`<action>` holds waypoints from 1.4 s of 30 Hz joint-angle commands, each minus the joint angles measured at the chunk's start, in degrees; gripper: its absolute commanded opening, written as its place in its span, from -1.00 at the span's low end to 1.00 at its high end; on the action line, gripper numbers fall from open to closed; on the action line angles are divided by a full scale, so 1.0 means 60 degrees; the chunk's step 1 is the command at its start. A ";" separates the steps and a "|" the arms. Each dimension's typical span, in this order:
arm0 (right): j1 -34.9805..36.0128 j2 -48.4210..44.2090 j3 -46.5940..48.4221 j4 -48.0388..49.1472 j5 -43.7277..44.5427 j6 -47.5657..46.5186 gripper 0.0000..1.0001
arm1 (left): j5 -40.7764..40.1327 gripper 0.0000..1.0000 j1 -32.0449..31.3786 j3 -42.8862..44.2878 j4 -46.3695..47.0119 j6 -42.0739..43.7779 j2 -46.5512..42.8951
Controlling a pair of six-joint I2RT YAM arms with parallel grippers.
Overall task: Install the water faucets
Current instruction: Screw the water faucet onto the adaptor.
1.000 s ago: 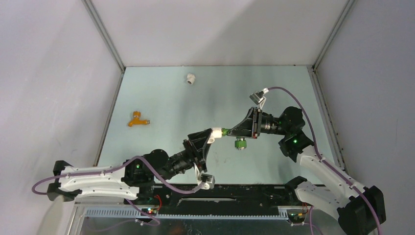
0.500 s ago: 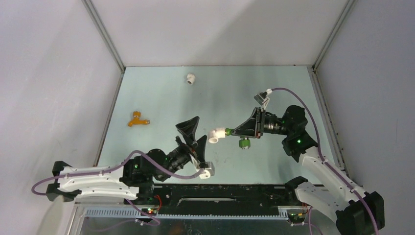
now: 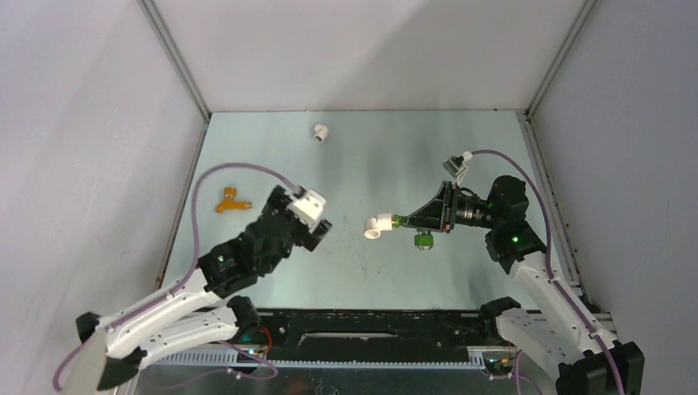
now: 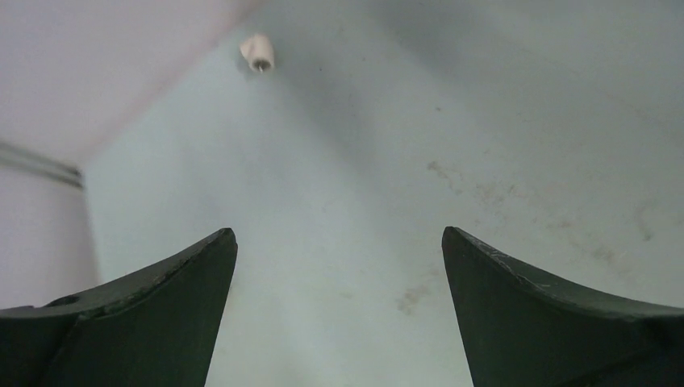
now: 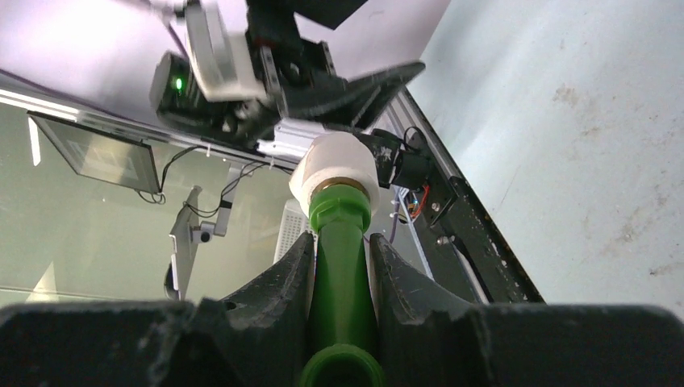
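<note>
My right gripper point(image 5: 340, 242) is shut on the green faucet point(image 5: 343, 266) and holds it level above the table. A white elbow fitting point(image 5: 335, 165) sits on the faucet's free end. From above, that faucet point(image 3: 399, 220) points left with its round handle point(image 3: 424, 239) hanging below, and the elbow point(image 3: 377, 226) touches nothing else. My left gripper point(image 4: 339, 234) is open and empty, left of the elbow and well apart from it, facing the back of the table. The orange faucet point(image 3: 231, 202) lies on the table at the left, a short way from my left arm point(image 3: 247, 251).
A second white elbow fitting point(image 3: 321, 132) lies near the back wall, also seen far ahead of my left fingers point(image 4: 258, 53). Grey walls close in the table on three sides. The black base rail point(image 3: 370, 317) runs along the near edge.
My left gripper opened, let go of the white elbow and swung left and back. My right gripper moved slightly right, carrying the green faucet with the elbow on its end.
</note>
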 commanded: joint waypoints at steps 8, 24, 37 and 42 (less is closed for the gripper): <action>-0.0082 -0.0081 0.0108 -0.0079 -0.0305 -0.0457 -1.00 | 0.8044 0.99 0.4676 0.0602 0.0146 -0.8333 0.0808; 0.0263 0.0040 0.0108 0.0419 -0.0067 -0.0295 -1.00 | 1.2545 0.91 0.5844 -0.2779 0.9717 -1.7859 0.2050; 0.0745 0.0375 0.0108 0.1034 0.0232 -0.0017 -1.00 | 1.1836 0.78 0.4115 -0.3414 1.4011 -2.0654 0.3661; 0.0786 0.0390 0.0108 0.0988 0.0328 -0.0059 -1.00 | 1.1760 0.65 0.3684 -0.3085 1.3847 -2.0500 0.3743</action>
